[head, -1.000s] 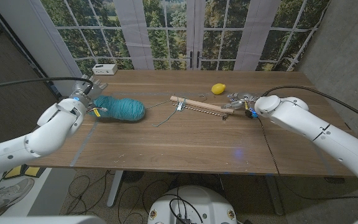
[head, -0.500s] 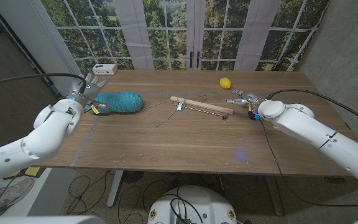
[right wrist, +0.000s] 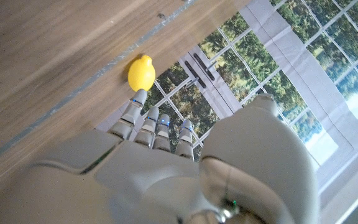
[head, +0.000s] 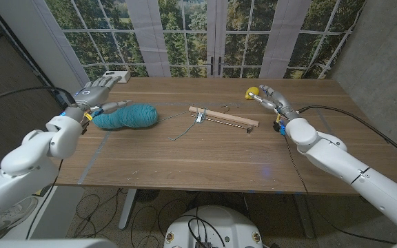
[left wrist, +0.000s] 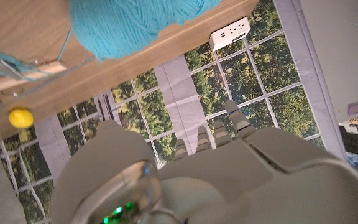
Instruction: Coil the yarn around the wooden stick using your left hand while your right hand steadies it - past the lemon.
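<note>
head: stick (head: 223,117) whole | right wrist: lemon (right wrist: 141,73) (fingertip near)

Both arms wear smooth white rounded shells, with black cables trailing from each forearm. The left hand (head: 96,94) and right hand (head: 270,96) are grey metal, with blue-and-yellow bands at the wrists.
</note>
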Motion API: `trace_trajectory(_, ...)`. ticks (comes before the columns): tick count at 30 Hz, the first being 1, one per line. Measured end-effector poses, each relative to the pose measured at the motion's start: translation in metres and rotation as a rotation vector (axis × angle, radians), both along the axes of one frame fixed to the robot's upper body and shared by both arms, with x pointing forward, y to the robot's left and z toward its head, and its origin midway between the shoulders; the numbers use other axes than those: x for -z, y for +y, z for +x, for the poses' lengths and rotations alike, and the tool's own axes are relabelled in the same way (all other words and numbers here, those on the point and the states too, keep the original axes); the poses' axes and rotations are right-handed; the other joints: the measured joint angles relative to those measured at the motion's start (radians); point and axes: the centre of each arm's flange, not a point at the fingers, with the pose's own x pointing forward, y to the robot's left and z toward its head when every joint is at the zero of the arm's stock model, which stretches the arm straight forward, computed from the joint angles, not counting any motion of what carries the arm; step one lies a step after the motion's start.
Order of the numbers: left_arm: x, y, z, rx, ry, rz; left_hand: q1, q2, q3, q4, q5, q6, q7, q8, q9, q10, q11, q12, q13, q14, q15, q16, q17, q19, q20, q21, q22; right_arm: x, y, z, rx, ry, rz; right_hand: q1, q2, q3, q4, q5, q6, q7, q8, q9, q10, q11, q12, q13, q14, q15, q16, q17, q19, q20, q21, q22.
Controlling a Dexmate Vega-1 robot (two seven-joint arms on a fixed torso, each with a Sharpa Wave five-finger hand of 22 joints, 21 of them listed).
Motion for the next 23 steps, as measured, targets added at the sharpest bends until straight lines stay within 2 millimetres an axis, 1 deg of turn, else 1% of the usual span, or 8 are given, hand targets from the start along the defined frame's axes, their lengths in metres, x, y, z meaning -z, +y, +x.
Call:
trace_trajectory(7, 0.009, 0.0, 0.005, 0.268, -0.056, -0.22, 0.013, -0.014, 0.013, -0.013, -0.008, 0.074, 0.017, 0.0, 0.0, 0.064, -0.004, 0.008, 0.0, 0.041, -0.027, 0.0, 0.0, 0.024, -0.024, -0.002, 0.0, -0.004, 0.006, -0.013, -0.096, -0.153, 0.102, -0.056, 0.054, -0.002, 0.013, -0.006, 0.027, 0.017, 0.0, -0.005, 0.041, 0.014, 0.0, -0.023, 0.038, 0.007, 0.007, -0.028, 0.041, -0.011, -0.004, -0.005)
trace_trajectory(9, 0.009, -0.005, 0.005, 0.34, -0.06, -0.257, 0.022, 0.006, 0.027, -0.014, -0.008, 0.084, 0.026, 0.0, 0.0, 0.073, -0.007, 0.008, 0.0, 0.046, -0.025, 0.0, 0.0, 0.029, -0.029, -0.007, 0.0, -0.004, 0.007, -0.015, -0.114, -0.173, 0.123, -0.075, 0.073, 0.001, 0.02, -0.006, 0.03, 0.019, 0.0, -0.005, 0.049, 0.018, 0.0, -0.03, 0.042, 0.003, 0.007, -0.034, 0.05, -0.013, -0.007, -0.005)
trace_trajectory(12, 0.003, -0.022, -0.004, 0.516, -0.067, -0.294, 0.007, 0.05, 0.106, 0.028, 0.016, 0.107, 0.05, -0.012, 0.0, 0.083, 0.001, -0.005, 0.0, 0.051, -0.019, -0.005, 0.003, 0.037, -0.036, -0.012, 0.003, 0.006, 0.005, -0.01, -0.104, -0.156, 0.154, -0.131, 0.13, 0.036, 0.032, -0.006, 0.044, 0.027, 0.0, -0.005, 0.068, 0.012, 0.0, -0.05, 0.053, -0.004, 0.007, -0.051, 0.068, -0.032, -0.018, -0.002)
trace_trajectory(13, 0.012, -0.018, 0.006, 0.556, -0.062, -0.351, 0.001, 0.057, 0.139, 0.045, 0.027, 0.113, 0.057, -0.016, 0.0, 0.086, 0.004, -0.011, 0.0, 0.055, -0.023, -0.009, 0.006, 0.042, -0.041, -0.012, 0.006, -0.006, 0.012, -0.023, -0.194, -0.238, 0.188, -0.141, 0.14, 0.055, 0.032, -0.006, 0.049, 0.032, -0.002, -0.005, 0.072, 0.009, 0.0, -0.056, 0.057, -0.008, 0.007, -0.057, 0.071, -0.048, -0.022, -0.002)
trace_trajectory(17, 0.003, -0.031, -0.008, 0.729, -0.077, -0.386, -0.024, 0.066, 0.231, 0.082, 0.059, 0.114, 0.094, -0.027, 0.0, 0.094, -0.002, -0.023, -0.005, 0.062, -0.03, -0.011, 0.008, 0.06, -0.06, -0.012, 0.008, 0.005, 0.01, -0.018, -0.182, -0.22, 0.228, -0.151, 0.161, 0.105, 0.033, -0.001, 0.045, 0.057, -0.007, -0.005, 0.075, 0.006, -0.006, -0.072, 0.056, -0.022, 0.003, -0.071, 0.082, -0.082, -0.026, -0.002)
trace_trajectory(20, -0.002, -0.036, -0.016, 0.834, -0.082, -0.415, -0.048, 0.054, 0.266, 0.09, 0.069, 0.097, 0.112, -0.035, 0.0, 0.093, -0.003, -0.038, -0.005, 0.052, -0.04, -0.018, 0.008, 0.058, -0.079, -0.015, 0.007, 0.013, 0.01, -0.017, -0.178, -0.207, 0.256, -0.158, 0.167, 0.131, 0.033, 0.0, 0.049, 0.076, -0.007, -0.005, 0.085, 0.004, -0.006, -0.079, 0.06, -0.026, 0.003, -0.076, 0.082, -0.082, -0.026, -0.002)
trace_trajectory(21, 0.018, -0.031, 0.009, 0.855, -0.058, -0.507, -0.057, 0.053, 0.271, 0.092, 0.073, 0.095, 0.114, -0.035, 0.0, 0.09, -0.006, -0.04, -0.005, 0.051, -0.041, -0.02, 0.008, 0.058, -0.082, -0.016, 0.007, 0.002, 0.014, -0.034, -0.262, -0.312, 0.305, -0.159, 0.167, 0.139, 0.034, 0.0, 0.05, 0.08, -0.007, -0.005, 0.089, 0.008, -0.006, -0.081, 0.061, -0.028, 0.003, -0.079, 0.084, -0.084, -0.026, -0.002)
trace_trajectory(23, 0.019, -0.03, 0.009, 0.905, -0.061, -0.547, -0.073, 0.045, 0.273, 0.091, 0.076, 0.085, 0.111, -0.035, 0.0, 0.083, -0.011, -0.044, -0.005, 0.047, -0.045, -0.024, 0.008, 0.052, -0.088, -0.02, 0.007, 0.006, 0.015, -0.037, -0.263, -0.323, 0.329, -0.163, 0.163, 0.151, 0.034, 0.0, 0.054, 0.084, -0.007, -0.005, 0.092, 0.011, -0.006, -0.083, 0.061, -0.028, 0.003, -0.08, 0.088, -0.087, -0.026, -0.002)
